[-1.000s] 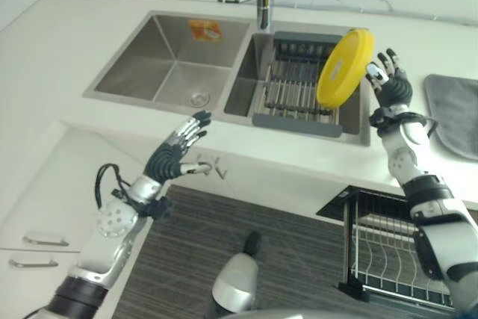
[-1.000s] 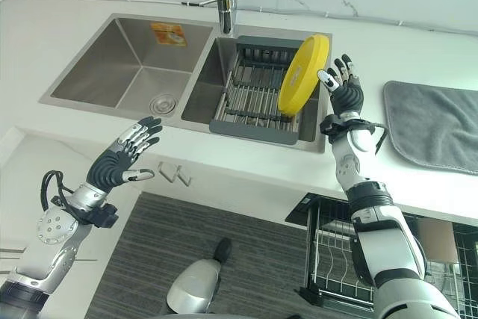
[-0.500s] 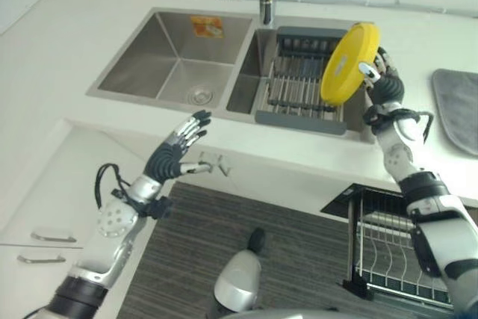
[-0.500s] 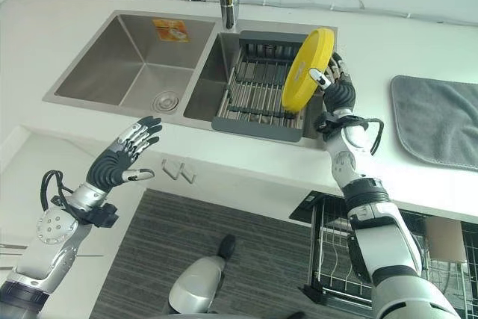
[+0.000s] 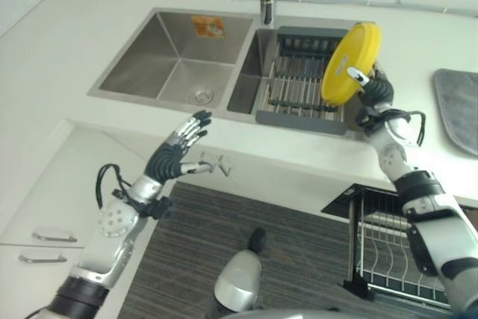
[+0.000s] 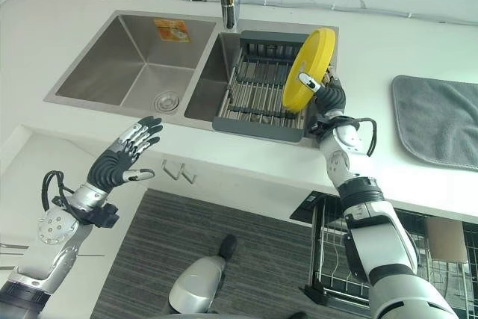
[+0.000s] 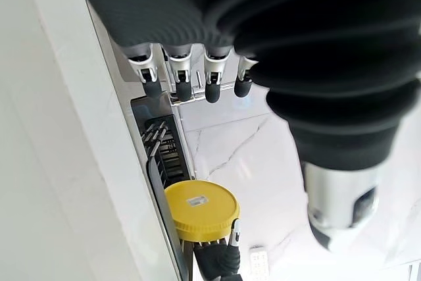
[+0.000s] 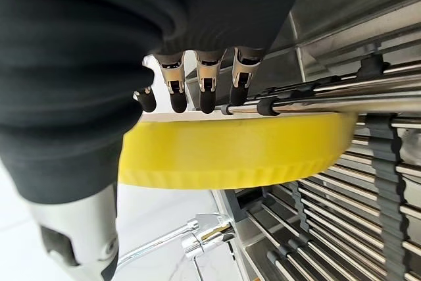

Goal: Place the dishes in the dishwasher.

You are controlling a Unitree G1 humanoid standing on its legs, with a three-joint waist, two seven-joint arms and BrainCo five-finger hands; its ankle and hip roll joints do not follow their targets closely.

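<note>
Plate (image 5: 350, 63) on edge over rack (image 5: 302, 84), my right hand (image 5: 373, 89) open at its rim, left hand (image 5: 176, 155) spread, empty.

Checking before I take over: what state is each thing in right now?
Yellow plate: on edge, tilted in the rack, next to the right hand.
Right hand: open at the plate's rim.
Left hand: open, holding nothing, in front of the counter.
Drying rack: set in the right basin.
Left basin: nothing in it.
Dishwasher rack: pulled out.
Grey mat: flat on the counter.
</note>
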